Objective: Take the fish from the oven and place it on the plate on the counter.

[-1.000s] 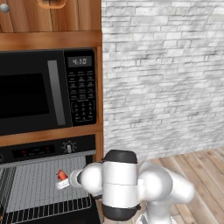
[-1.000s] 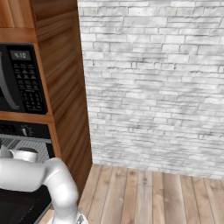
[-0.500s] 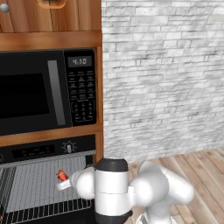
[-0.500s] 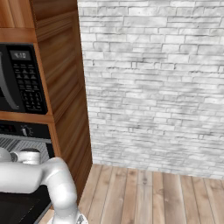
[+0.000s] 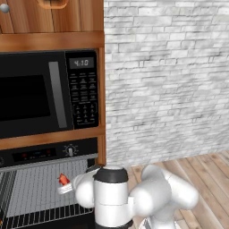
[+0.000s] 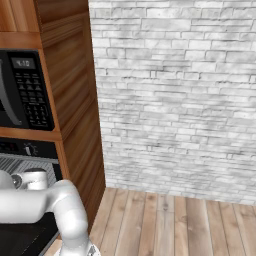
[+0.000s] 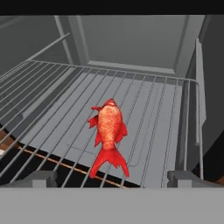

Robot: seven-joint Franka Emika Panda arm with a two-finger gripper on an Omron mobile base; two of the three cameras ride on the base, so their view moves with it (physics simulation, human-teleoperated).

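One fish point(image 7: 109, 135) on one oven rack point(image 7: 157, 113)

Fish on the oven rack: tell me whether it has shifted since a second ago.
No. In the left base view the fish lies at the same spot below the oven's control knob.

1. Fish point(image 7: 108, 134): glossy red-orange skin with a fine scale texture.
2. Wire rack point(image 7: 148, 113): thin, smooth grey metal rods.
3. Oven point(image 5: 42, 154) cavity: matt grey walls.
4. Microwave point(image 5: 49, 91): glossy black front.
5. Cabinet point(image 5: 49, 18): smooth grained wood.
6. Wall point(image 6: 180, 95): rough whitewashed brick.
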